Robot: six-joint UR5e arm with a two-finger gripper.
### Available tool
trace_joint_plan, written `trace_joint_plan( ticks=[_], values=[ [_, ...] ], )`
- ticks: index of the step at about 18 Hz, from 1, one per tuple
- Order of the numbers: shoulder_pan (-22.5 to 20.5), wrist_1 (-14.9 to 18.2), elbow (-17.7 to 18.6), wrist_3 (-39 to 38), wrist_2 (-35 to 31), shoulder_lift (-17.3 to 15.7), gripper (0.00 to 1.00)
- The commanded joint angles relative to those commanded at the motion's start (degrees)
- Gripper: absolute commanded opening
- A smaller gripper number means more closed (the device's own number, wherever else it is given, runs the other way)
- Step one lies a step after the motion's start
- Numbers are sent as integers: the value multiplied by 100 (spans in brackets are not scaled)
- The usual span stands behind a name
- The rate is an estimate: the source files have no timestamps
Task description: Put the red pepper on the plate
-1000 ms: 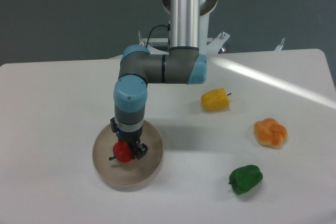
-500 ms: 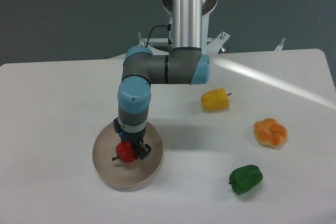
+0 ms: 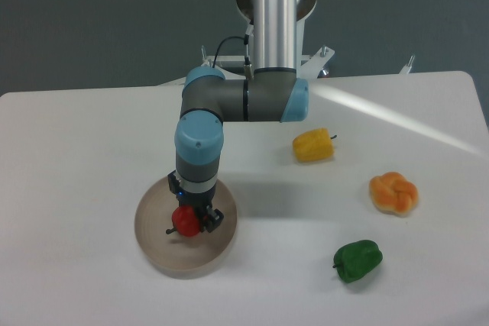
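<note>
The red pepper [image 3: 184,221] is small and glossy, its dark stem pointing left. It is held over the middle of the round beige-grey plate [image 3: 157,246] at the table's front left. My gripper [image 3: 192,221] points straight down and is shut on the red pepper. Whether the pepper touches the plate I cannot tell.
A yellow pepper [image 3: 313,145] lies right of the arm. An orange lobed pepper [image 3: 394,192] lies at the right. A green pepper [image 3: 357,259] lies at the front right. The arm's base column [image 3: 274,13] stands at the table's back.
The gripper with the red pepper has shifted slightly right and a little toward the plate's middle over the last second. The other peppers have not moved.
</note>
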State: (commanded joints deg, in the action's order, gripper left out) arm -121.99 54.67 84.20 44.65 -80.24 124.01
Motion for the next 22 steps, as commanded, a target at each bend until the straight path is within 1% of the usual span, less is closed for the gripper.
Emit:
trace_joint_plan(
  ticks=[1,2,3,6,9,10,12,13,16,17,18,19,21,22],
  values=[
    [0,0,0,-9,-9,-17,91],
    [0,0,0,-17,-9,-26,94],
    [0,9,0,-18,0,-61,99],
    [-9,18,-35,-26,0,-123,100],
    [-263,131,-53,88,-35,-342,100],
    [-446,349,-79,245,-53,-456,100],
    [-711,719,-184,709,-61,-580,100],
    [-825,895,-289,964,-70,-589,100],
    [-1317,1492,-658,1851,-97,-607,100],
    [-1518,1677,-816,2350,-262,-580,100],
    [-1642,1722,-904,2695,-420,-545,100],
    [-1861,1731,-1053,3194,-561,-484,100],
    [-2073,1731,-1264,3689,-571,-326,100],
    [-2205,1723,-1440,4039,-580,-203,100]
  ],
)
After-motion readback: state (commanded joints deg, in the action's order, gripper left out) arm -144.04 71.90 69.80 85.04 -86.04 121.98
